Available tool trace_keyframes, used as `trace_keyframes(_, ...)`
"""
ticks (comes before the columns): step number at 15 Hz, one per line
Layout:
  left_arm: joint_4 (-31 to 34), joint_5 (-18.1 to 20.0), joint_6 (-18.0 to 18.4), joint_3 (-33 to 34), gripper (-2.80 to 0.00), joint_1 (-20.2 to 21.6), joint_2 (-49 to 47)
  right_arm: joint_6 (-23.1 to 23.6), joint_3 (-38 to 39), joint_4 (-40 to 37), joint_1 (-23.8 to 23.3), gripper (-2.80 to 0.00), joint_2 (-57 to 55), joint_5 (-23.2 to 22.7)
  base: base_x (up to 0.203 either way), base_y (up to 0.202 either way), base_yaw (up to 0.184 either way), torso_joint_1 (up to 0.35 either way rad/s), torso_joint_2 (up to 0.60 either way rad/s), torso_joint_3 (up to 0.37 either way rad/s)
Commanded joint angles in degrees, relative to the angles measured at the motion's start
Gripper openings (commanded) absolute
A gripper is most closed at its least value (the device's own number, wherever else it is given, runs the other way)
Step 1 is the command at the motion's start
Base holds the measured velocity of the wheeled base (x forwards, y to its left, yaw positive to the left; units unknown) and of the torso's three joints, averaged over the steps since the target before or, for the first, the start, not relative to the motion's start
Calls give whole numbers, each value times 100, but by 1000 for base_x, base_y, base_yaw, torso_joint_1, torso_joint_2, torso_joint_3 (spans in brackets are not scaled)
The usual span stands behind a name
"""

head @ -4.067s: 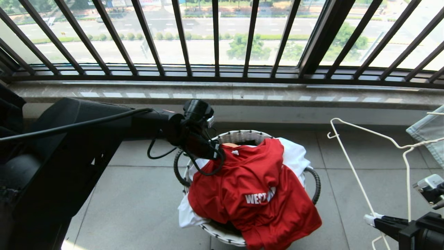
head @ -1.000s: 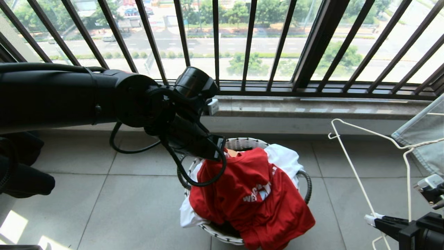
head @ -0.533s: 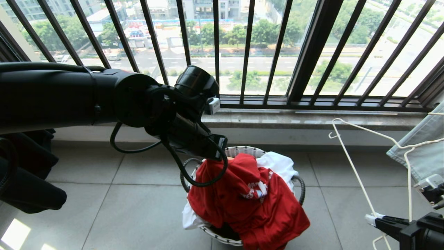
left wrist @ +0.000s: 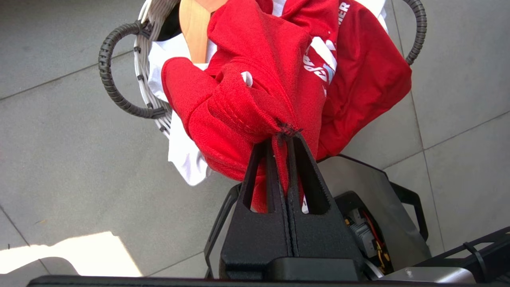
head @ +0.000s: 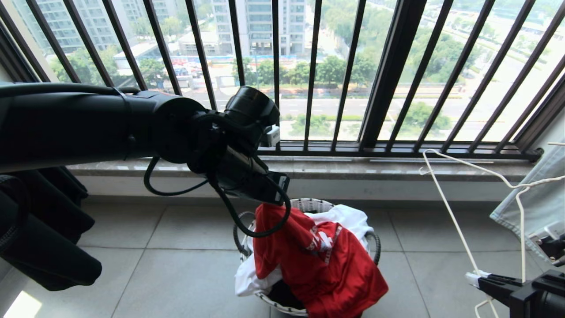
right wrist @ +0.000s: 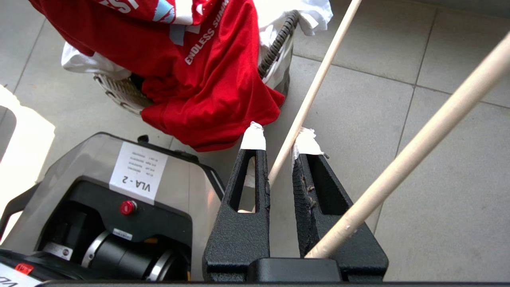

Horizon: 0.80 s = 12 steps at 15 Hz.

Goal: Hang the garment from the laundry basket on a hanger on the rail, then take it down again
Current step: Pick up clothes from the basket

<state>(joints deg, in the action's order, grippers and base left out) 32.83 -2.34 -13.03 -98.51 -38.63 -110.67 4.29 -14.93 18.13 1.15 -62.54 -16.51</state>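
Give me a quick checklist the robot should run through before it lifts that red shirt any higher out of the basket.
1. Left gripper shut on the red T-shirt: ok, fabric is pinched between the fingertips.
2. Shirt clear of the laundry basket: not ok, most of it lies draped over the rim.
3. White cloth underneath staying behind: cannot tell, it lies against the shirt.
4. Right gripper holding the white wire hanger: ok, a wire runs between its taped fingers.
5. Rail to hang on in sight: not ok, none in view.
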Motion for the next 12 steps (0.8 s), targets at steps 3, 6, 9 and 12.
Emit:
trace_keyframes(3, -10, -3, -24, -19, -280, 28, -102, 2, 8, 15, 0, -280, -4, -11, 0, 0, 0, 1, 2, 201)
trace_keyframes(6, -75, -3, -24, -19, -280, 83, -183, 3, 8, 15, 7, -280, -4, -11, 0, 0, 0, 0, 1, 204)
trace_keyframes(9, -127, 6, -24, -19, -280, 145, -227, 5, 8, 15, 5, -280, -4, -11, 0, 0, 0, 6, 3, 203)
trace_keyframes(12, -136, 14, -26, 15, -280, 162, -253, 2, 8, 15, 0, -280, -22, -11, 0, 0, 0, 6, 1, 166)
